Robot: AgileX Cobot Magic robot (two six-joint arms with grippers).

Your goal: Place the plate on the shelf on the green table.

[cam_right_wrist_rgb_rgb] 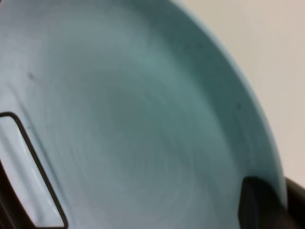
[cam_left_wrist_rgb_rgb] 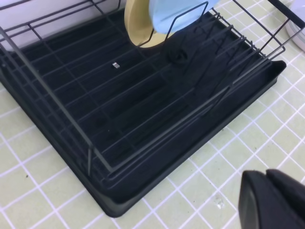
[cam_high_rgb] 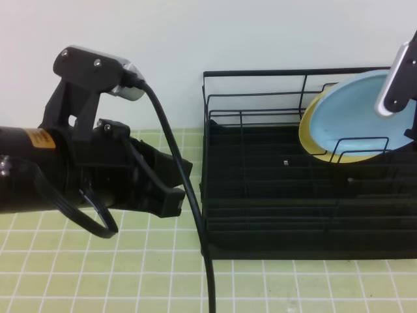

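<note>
The light blue plate point(cam_high_rgb: 348, 114) stands on edge in the back right of the black wire shelf point(cam_high_rgb: 260, 195), in front of a yellow plate point(cam_high_rgb: 309, 140) and behind a bent-wire divider. At the frame's right edge my right gripper point(cam_high_rgb: 410, 130) is shut on the plate's rim. In the right wrist view the plate point(cam_right_wrist_rgb_rgb: 133, 124) fills the frame, with one dark finger point(cam_right_wrist_rgb_rgb: 259, 205) on its edge. Left of the shelf, my left gripper point(cam_high_rgb: 172, 192) hangs shut and empty over the green table point(cam_high_rgb: 98, 274). The left wrist view shows its fingertips point(cam_left_wrist_rgb_rgb: 271, 200), the plate point(cam_left_wrist_rgb_rgb: 176, 14) and the shelf point(cam_left_wrist_rgb_rgb: 143, 119).
The left arm's thick black cable point(cam_high_rgb: 195, 215) hangs down across the shelf's left front corner. The shelf's rear rail runs close to the white wall point(cam_high_rgb: 260, 32). A small pale object point(cam_high_rgb: 285, 162) lies on the tray base. Green tiles point(cam_left_wrist_rgb_rgb: 228, 157) show in front of the shelf.
</note>
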